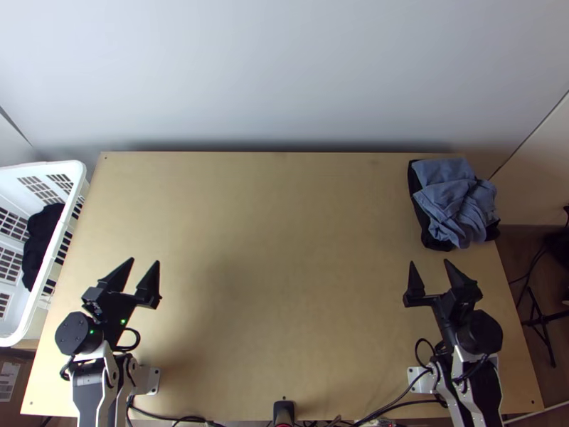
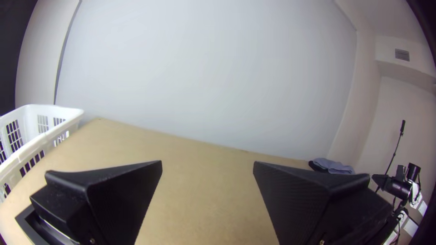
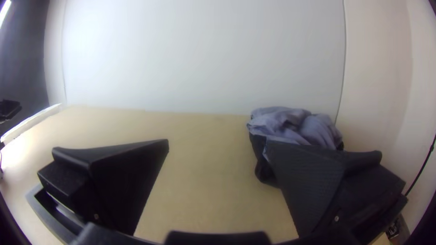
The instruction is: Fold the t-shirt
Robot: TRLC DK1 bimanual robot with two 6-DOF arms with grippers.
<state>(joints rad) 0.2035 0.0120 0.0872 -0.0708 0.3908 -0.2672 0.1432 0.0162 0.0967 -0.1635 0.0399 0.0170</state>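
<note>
While my left hand (image 1: 144,261) and right hand (image 1: 429,261) stand spread on the near side, blue-grey cloth (image 1: 455,203) lies bunched over black cloth (image 1: 435,243), far right on the desk (image 1: 284,285); left, a white basket (image 1: 80,174) and illegible label (image 1: 8,377).

Light wooden table (image 1: 284,249), far edge along a plain, pale grey wall (image 1: 284,71). Brown floor (image 1: 516,249) beyond the table's right edge. Slatted vent (image 2: 402,55) high on the pale room structure; bright strip of light (image 3: 4,11) against a dark background (image 3: 25,59).
</note>
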